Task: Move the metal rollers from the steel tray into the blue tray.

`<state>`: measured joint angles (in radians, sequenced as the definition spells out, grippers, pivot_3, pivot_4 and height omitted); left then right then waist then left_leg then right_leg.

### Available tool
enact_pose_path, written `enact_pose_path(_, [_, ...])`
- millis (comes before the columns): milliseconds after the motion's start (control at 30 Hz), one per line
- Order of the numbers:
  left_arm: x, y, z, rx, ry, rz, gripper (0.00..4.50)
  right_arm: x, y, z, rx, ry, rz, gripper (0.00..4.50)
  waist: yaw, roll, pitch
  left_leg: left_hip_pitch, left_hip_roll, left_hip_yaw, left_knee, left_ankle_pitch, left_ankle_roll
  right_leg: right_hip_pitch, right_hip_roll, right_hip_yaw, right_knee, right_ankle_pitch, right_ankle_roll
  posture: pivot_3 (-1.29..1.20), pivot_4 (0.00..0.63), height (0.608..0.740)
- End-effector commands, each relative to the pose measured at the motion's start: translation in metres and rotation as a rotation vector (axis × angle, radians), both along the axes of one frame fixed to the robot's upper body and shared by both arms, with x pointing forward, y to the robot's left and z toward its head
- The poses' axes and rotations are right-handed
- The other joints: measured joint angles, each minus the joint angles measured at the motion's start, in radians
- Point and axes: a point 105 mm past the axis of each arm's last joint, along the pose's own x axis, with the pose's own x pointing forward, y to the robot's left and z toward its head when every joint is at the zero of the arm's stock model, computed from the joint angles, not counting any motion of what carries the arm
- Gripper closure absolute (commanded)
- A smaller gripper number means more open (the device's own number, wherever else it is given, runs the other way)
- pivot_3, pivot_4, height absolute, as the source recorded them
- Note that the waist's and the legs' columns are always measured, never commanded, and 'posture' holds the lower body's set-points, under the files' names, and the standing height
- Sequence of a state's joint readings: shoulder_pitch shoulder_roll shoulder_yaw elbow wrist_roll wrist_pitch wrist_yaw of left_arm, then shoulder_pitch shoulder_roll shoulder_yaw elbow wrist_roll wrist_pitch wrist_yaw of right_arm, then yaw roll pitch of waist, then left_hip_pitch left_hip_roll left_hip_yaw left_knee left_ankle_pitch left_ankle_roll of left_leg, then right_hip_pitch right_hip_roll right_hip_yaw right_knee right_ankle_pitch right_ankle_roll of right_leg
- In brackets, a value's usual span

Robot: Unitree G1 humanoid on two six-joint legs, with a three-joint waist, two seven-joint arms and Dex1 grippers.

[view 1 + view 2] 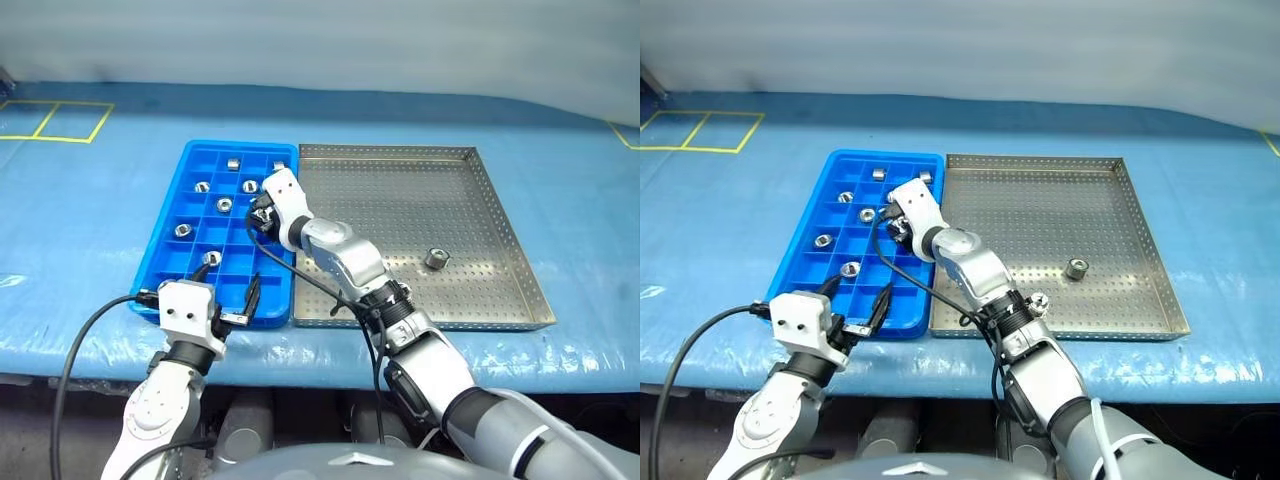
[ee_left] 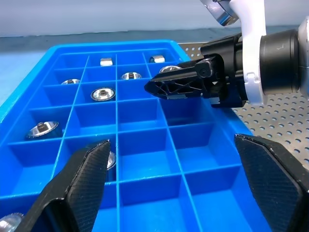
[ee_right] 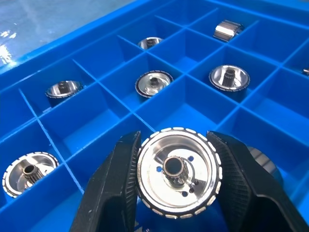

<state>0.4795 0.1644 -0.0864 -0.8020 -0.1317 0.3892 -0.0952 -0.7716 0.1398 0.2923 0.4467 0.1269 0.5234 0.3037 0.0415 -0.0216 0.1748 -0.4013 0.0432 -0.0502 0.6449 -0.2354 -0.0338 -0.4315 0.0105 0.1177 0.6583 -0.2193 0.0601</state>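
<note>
A blue-covered surface, its sheet faintly wrinkled and glossy, carries the blue tray and the steel tray set side by side, their long edges touching. Yellow tape lines mark the covering at the far left corner, and a pale wall rises behind. The right end effector hangs over the blue tray's compartments, its fingers clamped on one of the metal rollers. Several more rollers sit in separate compartments of the blue tray, while a lone roller rests on the steel tray's perforated floor. The left end effector hovers at the blue tray's near end, spread wide and holding nothing.
</note>
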Motion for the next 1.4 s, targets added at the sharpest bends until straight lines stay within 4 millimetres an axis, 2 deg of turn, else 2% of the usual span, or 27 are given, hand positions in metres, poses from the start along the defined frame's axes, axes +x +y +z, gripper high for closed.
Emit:
enact_pose_path(33, [-0.003, -0.001, 0.018, -0.003, -0.077, 0.007, 0.00, -0.026, 0.056, 0.034, 0.125, -0.032, 0.154, 2.69, 0.004, 0.000, 0.000, 0.000, 0.000, 0.000, 0.000, 0.000, 0.000, 0.000, 0.000, 0.000, 0.000, 0.000, 0.000, 0.37, 0.150, 0.740])
enact_pose_path(233, [-0.006, -0.001, 0.019, -0.006, -0.076, 0.021, 0.00, -0.027, 0.065, 0.031, 0.130, -0.020, 0.175, 2.69, 0.014, 0.000, 0.000, 0.000, 0.000, 0.000, 0.000, 0.000, 0.000, 0.000, 0.000, -0.001, 0.000, 0.000, 0.000, 0.41, 0.150, 0.740])
enact_pose_path(400, [-0.007, -0.001, 0.019, -0.010, -0.072, 0.029, 0.00, -0.027, 0.067, 0.018, 0.101, -0.008, 0.189, 2.69, 0.033, 0.000, 0.000, 0.000, 0.000, 0.000, 0.000, 0.000, 0.000, 0.000, 0.000, -0.001, 0.000, 0.000, -0.001, 0.42, 0.150, 0.740])
enact_pose_path(533, [-0.007, -0.003, 0.018, -0.016, -0.070, 0.022, 0.00, -0.025, 0.065, 0.012, 0.090, 0.004, 0.184, 1.35, 0.045, 0.000, 0.000, 0.001, 0.000, 0.000, 0.000, 0.000, 0.000, 0.000, 0.000, -0.001, 0.000, -0.001, -0.001, 0.40, 0.150, 0.740])
enact_pose_path(667, [-0.003, -0.007, 0.018, -0.020, -0.070, -0.006, 0.00, -0.022, 0.058, 0.018, 0.114, -0.009, 0.162, 0.01, 0.044, 0.001, 0.000, 0.001, 0.000, 0.000, 0.000, 0.000, 0.000, 0.000, 0.000, -0.001, 0.000, -0.001, -0.001, 0.36, 0.150, 0.740])
enact_pose_path(700, [-0.002, -0.009, 0.017, -0.021, -0.070, -0.021, 0.00, -0.020, 0.055, 0.022, 0.128, -0.017, 0.148, 0.01, 0.044, 0.001, 0.000, 0.001, 0.000, 0.000, 0.000, 0.000, 0.000, 0.000, 0.000, -0.001, 0.000, -0.001, -0.001, 0.33, 0.150, 0.740])
enact_pose_path(800, [0.003, -0.016, 0.016, -0.022, -0.067, -0.081, 0.00, -0.010, 0.035, 0.036, 0.158, -0.060, 0.072, 0.01, 0.041, 0.002, 0.001, -0.001, 0.000, 0.000, 0.000, 0.000, 0.000, -0.001, 0.000, -0.001, 0.000, -0.001, -0.001, 0.27, 0.150, 0.740])
enact_pose_path(900, [0.008, -0.024, 0.015, -0.029, -0.060, -0.137, 0.00, -0.002, 0.011, 0.047, 0.178, -0.091, -0.012, 0.01, 0.031, 0.002, 0.001, -0.010, 0.000, 0.000, 0.001, 0.000, -0.001, -0.011, 0.000, -0.001, 0.001, 0.000, 0.000, 0.23, 0.150, 0.740])
enact_pose_path(1100, [0.019, -0.047, 0.011, -0.037, -0.046, -0.294, 0.00, 0.013, -0.066, 0.064, 0.191, -0.150, -0.262, 0.01, 0.003, 0.002, 0.000, -0.013, 0.000, 0.000, 0.001, 0.000, -0.001, -0.012, -0.001, -0.002, 0.000, 0.001, 0.000, 0.06, 0.150, 0.740])
enact_pose_path(1167, [0.023, -0.054, 0.011, -0.036, -0.042, -0.343, 0.00, 0.013, -0.096, 0.064, 0.168, -0.167, -0.356, 0.01, -0.013, 0.002, 0.000, -0.013, 0.000, 0.001, 0.003, 0.000, -0.001, -0.012, -0.001, -0.001, 0.000, 0.001, 0.001, 0.01, 0.150, 0.740])
enact_pose_path(1400, [0.031, -0.067, 0.009, -0.039, -0.036, -0.441, 0.00, 0.001, -0.157, 0.052, 0.107, -0.155, -0.559, 0.01, -0.115, 0.002, 0.000, -0.012, 0.001, 0.001, 0.003, 0.000, -0.001, -0.011, 0.000, 0.000, 0.003, 0.003, 0.004, -0.09, 0.150, 0.740])
